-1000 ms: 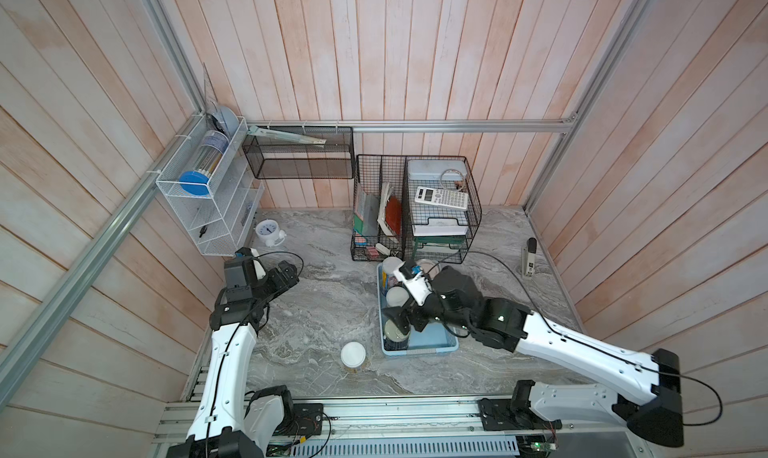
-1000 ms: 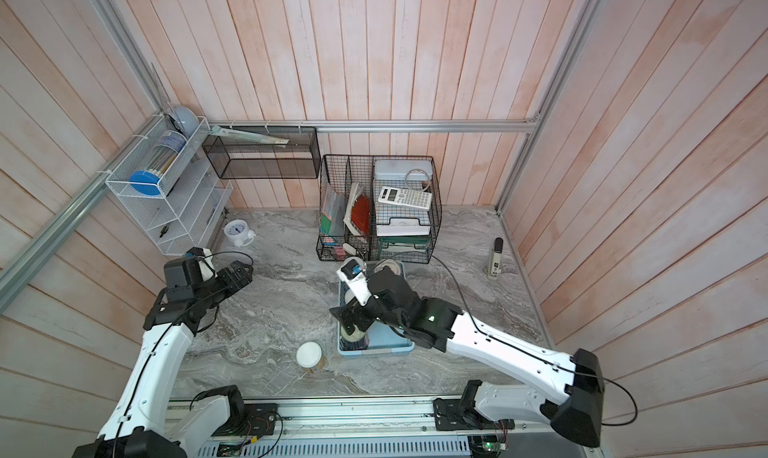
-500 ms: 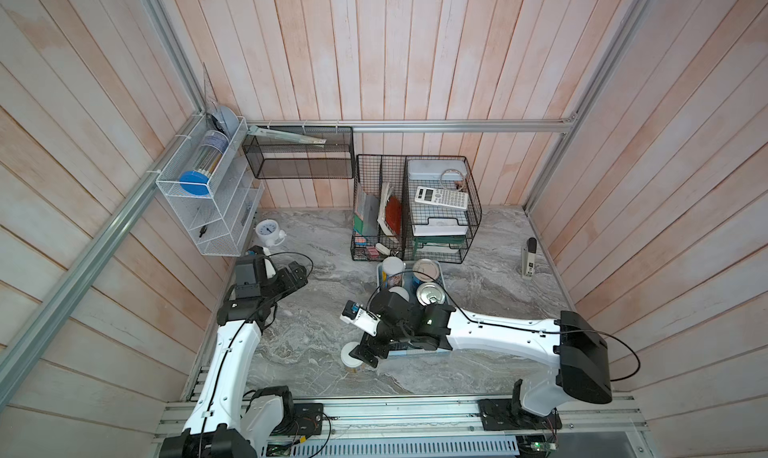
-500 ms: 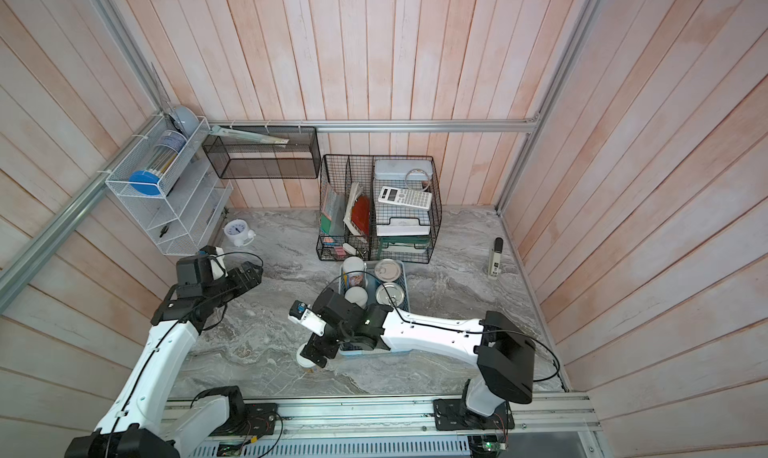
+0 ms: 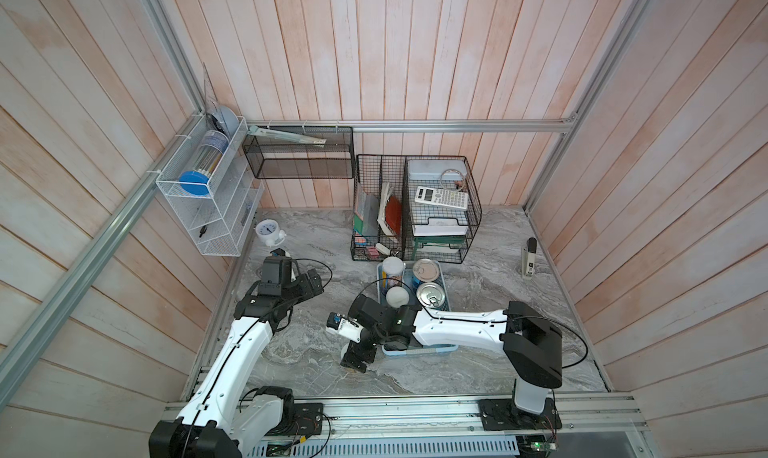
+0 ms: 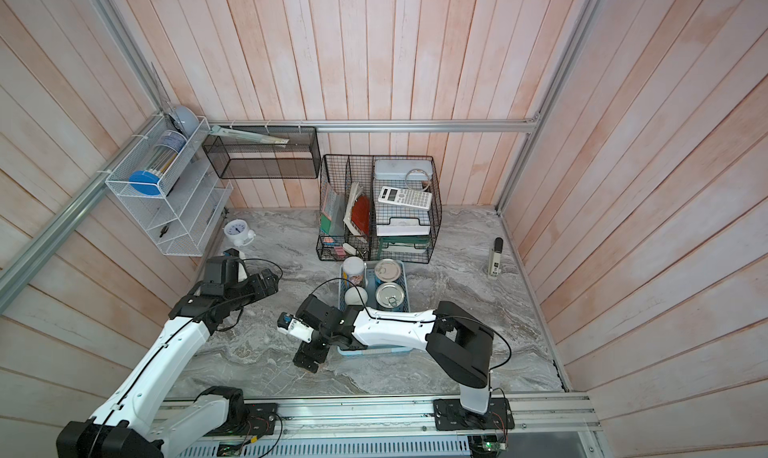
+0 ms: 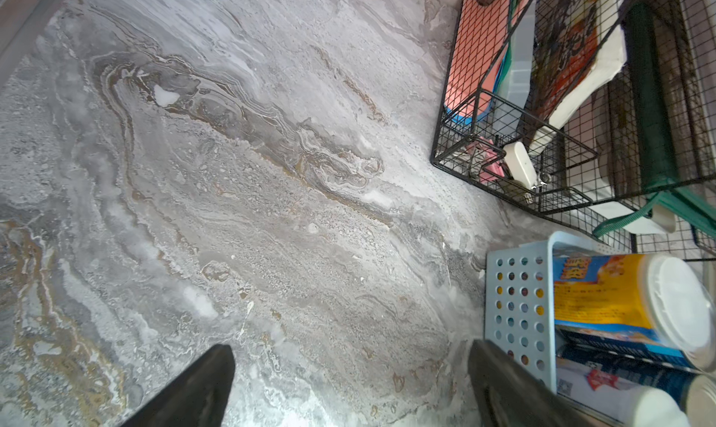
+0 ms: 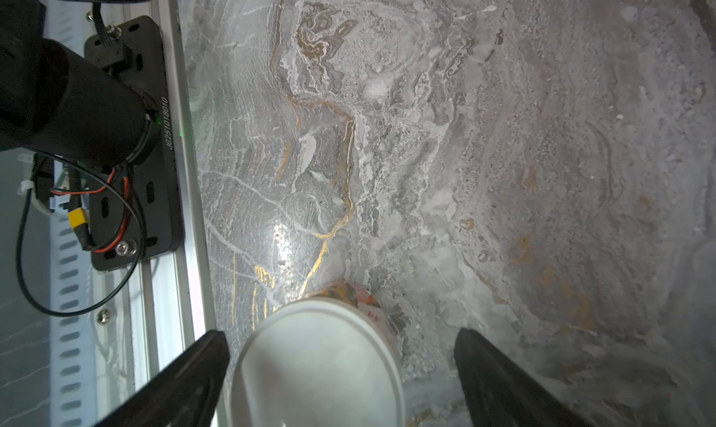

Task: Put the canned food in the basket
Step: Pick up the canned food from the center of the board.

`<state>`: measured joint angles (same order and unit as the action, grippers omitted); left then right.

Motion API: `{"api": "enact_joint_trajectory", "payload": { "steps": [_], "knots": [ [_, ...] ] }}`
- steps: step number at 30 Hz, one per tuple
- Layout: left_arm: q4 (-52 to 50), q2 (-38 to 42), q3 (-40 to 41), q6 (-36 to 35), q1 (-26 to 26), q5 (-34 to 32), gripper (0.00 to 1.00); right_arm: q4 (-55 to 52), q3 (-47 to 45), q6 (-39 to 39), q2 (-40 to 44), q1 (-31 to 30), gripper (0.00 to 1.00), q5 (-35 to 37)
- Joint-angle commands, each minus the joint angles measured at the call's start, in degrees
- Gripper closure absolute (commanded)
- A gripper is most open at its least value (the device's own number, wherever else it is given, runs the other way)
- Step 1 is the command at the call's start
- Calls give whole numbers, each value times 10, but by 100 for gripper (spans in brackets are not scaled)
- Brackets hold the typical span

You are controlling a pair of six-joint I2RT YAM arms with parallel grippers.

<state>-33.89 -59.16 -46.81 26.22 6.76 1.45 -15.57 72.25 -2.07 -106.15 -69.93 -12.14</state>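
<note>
Between spread jaws of R gripper (image 8: 341, 334), white-lid can (image 8: 317, 367) upright, nr basket (image 5: 419, 350).

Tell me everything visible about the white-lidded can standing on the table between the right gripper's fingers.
The white-lidded can is a cylinder with a round, white, plastic-looking lid with a raised rim; under it shows an orange and pink printed label. It stands upright on the grey marbled table, between the open jaws of the right gripper, which do not visibly touch it.

Twin high overhead views downward; both wrist cameras close above tabletop (image 7: 232, 212).
</note>
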Motion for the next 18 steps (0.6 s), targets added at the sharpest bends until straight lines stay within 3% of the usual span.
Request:
{"api": "enact_joint_trajectory", "payload": {
  "steps": [1,5,10,14,18],
  "knots": [
    [-6,14,2,20,14,-29,0,-38,22,-13,-26,-4,2,-5],
    [0,19,13,42,42,-37,0,-59,28,-17,-47,-9,4,6],
    [15,40,43,77,72,-59,0,-105,58,-21,-57,-14,21,41],
    [17,67,66,94,76,-71,0,-102,55,-17,-29,-23,41,40],
    [15,95,75,108,85,-83,0,-114,53,-10,5,-28,45,47]
  ]
}}
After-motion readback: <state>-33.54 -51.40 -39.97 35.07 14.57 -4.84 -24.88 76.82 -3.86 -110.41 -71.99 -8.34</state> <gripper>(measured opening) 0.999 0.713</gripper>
